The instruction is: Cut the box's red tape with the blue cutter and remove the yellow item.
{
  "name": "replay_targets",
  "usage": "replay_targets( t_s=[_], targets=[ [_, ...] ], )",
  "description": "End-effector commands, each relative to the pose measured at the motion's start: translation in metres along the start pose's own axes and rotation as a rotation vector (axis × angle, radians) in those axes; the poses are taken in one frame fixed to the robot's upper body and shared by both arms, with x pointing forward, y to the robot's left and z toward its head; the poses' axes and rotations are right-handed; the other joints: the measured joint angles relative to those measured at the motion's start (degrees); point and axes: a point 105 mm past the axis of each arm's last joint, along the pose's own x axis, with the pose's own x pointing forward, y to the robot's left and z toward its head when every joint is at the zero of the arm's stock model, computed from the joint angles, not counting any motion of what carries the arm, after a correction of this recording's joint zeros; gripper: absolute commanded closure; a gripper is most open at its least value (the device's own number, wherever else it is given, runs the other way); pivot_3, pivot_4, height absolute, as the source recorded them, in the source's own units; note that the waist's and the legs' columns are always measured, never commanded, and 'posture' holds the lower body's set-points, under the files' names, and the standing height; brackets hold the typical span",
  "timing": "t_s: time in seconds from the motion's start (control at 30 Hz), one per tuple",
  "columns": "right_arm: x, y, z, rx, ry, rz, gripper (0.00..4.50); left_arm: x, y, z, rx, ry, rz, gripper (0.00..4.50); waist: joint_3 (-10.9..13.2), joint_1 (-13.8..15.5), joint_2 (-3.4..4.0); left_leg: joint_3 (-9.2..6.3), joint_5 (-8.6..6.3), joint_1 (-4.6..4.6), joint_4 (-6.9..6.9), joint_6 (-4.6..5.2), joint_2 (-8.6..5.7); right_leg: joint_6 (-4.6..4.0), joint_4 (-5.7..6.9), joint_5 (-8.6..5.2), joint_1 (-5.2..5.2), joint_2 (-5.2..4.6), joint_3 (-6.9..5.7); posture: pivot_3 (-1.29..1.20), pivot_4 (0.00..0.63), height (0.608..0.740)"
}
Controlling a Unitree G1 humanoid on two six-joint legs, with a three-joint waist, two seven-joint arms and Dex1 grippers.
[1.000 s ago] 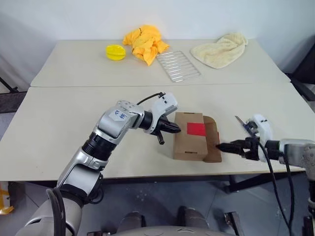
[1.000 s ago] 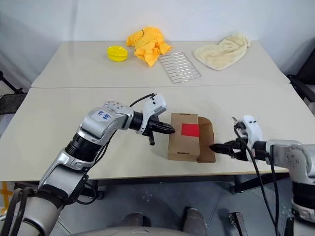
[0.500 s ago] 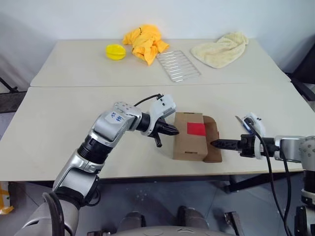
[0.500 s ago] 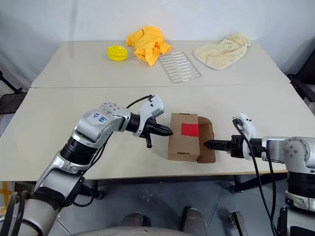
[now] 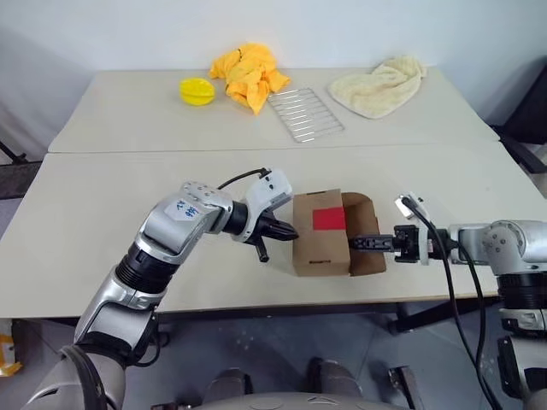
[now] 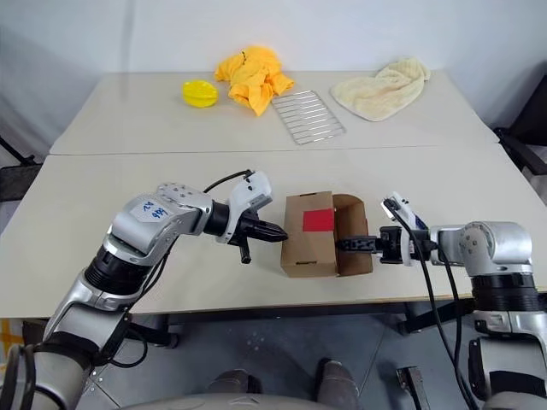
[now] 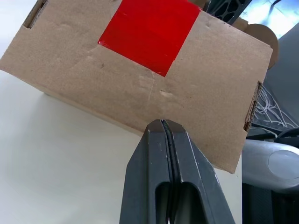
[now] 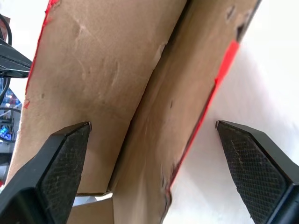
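Box [image 5: 322, 243] mid-counter, right flap raised (tape [image 5: 328, 219] apparently cut). Left gripper [image 5: 289, 231] touching box's left side, jaws together; right gripper [image 5: 357, 243] at flap, jaws apart. Yellow item unseen in box, removal left.

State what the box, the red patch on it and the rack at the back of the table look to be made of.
Box: brown cardboard, matte, with creased faces and raw flap edges. Red tape: looks like smooth plastic or paper adhesive tape, flat and evenly bright; which one is unclear. Rack: likely metal wire, thin pale parallel bars in a frame.
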Motion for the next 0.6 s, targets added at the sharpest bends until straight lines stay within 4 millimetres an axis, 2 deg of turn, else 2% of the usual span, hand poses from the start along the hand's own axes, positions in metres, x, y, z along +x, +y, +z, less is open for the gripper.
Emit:
replay_targets(
  t_s=[0.03,0.4,0.5,0.6],
  targets=[
    [0.014,-0.003,-0.002,-0.013,0.026,0.006,0.03,0.01,-0.006,-0.009,-0.014,0.035,-0.033,4.5,0.0,-0.4,0.0,0.01,0.0,0.04,0.01,0.0,0.0,0.0,0.02,0.0,0.03,0.0,0.02,0.0,0.15,0.74],
    [0.014,-0.024,-0.009,0.001,0.067,-0.088,0.03,0.021,-0.001,0.009,0.05,0.008,-0.052,4.5,-0.1,-0.5,-0.12,0.0,0.0,0.45,0.08,-0.01,0.03,-0.04,0.04,0.03,0.53,0.0,0.08,0.0,0.15,0.74],
    [0.013,-0.028,-0.008,0.005,0.068,-0.106,0.63,0.025,-0.001,0.014,0.065,-0.002,-0.058,4.5,-0.1,-0.5,-0.11,-0.01,0.0,0.45,0.08,-0.01,0.04,-0.07,0.04,0.04,0.53,0.0,0.08,0.0,0.15,0.74],
    [0.012,-0.029,-0.009,-0.001,0.076,-0.106,1.71,0.029,-0.001,0.017,0.072,-0.011,-0.065,4.5,-0.1,-0.5,-0.11,-0.01,0.0,0.42,0.06,-0.01,0.04,-0.07,0.0,0.04,0.52,0.0,0.05,0.0,0.15,0.74]
  ],
)
